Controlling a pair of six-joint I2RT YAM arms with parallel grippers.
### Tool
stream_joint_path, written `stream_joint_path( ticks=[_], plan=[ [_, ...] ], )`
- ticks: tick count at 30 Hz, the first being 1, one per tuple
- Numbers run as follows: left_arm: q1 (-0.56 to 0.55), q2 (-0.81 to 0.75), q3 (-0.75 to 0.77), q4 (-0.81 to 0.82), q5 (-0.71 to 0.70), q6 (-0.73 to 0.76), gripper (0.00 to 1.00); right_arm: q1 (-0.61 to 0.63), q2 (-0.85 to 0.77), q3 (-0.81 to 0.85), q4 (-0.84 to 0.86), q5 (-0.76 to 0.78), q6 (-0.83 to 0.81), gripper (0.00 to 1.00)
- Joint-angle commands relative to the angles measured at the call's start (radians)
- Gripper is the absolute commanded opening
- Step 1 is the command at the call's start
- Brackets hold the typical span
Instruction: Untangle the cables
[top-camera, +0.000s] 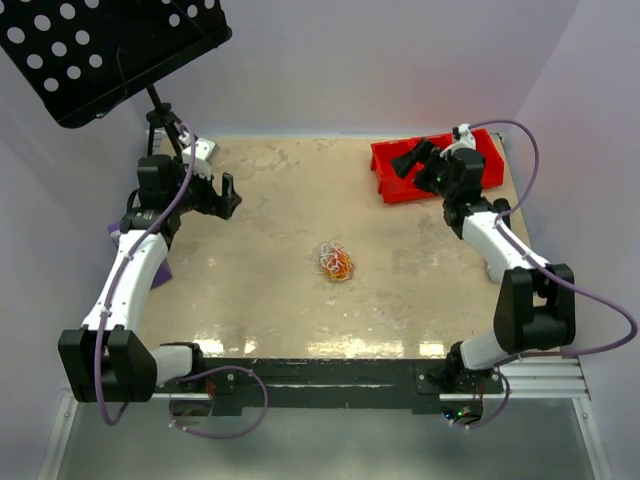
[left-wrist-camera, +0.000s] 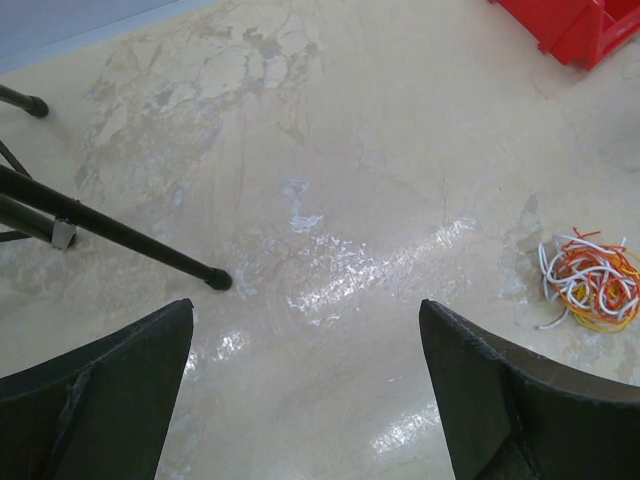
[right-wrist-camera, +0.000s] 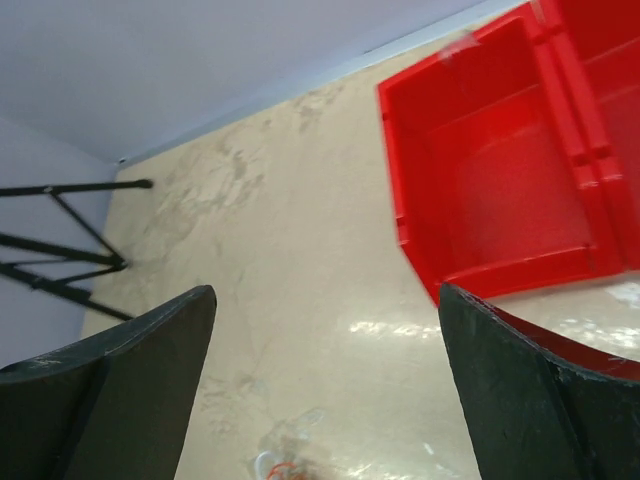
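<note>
The cables (top-camera: 336, 262) lie bunched in the middle of the table (top-camera: 260, 300). The bin (top-camera: 398, 190) sits far right, under the right gripper (top-camera: 408, 160). The stand (top-camera: 100, 50) is at the far-left corner, the left gripper (top-camera: 229, 196) beside it.

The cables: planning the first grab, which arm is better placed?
Probably left: the left gripper, open, has the cables whole in its wrist view. The right gripper hangs by the red bin, glimpsing only their edge.

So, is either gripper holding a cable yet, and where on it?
Nothing is held. The left gripper and right gripper are both open and empty; the cables lie tangled, apart from both.
</note>
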Motion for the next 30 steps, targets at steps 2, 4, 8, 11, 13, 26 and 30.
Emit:
stream_joint_path(
  ticks=[2, 4, 8, 11, 13, 26, 30],
  plan=[
    [0.000, -0.004, -0.041, 0.069, -0.013, -0.008, 1.00, 0.128, 0.006, 0.132, -0.064, 0.278, -0.128, 0.98],
    [0.000, 0.015, -0.047, 0.075, 0.037, 0.024, 1.00, 0.174, 0.090, 0.239, -0.157, 0.369, -0.162, 0.95],
    [-0.002, 0.098, -0.015, 0.019, 0.114, 0.081, 1.00, 0.222, 0.205, 0.348, -0.192, 0.455, -0.183, 0.92],
    [-0.002, 0.138, 0.002, -0.012, 0.120, 0.124, 1.00, 0.249, 0.265, 0.405, -0.182, 0.485, -0.199, 0.90],
    [-0.002, 0.141, -0.011, -0.003, 0.120, 0.146, 1.00, 0.268, 0.311, 0.449, -0.185, 0.515, -0.218, 0.90],
    [-0.031, 0.157, -0.007, -0.069, 0.128, 0.225, 1.00, 0.352, 0.576, 0.741, -0.294, 0.774, -0.277, 0.82],
    [-0.029, 0.154, -0.025, -0.051, 0.128, 0.232, 1.00, 0.352, 0.595, 0.755, -0.334, 0.850, -0.277, 0.80]
  ],
)
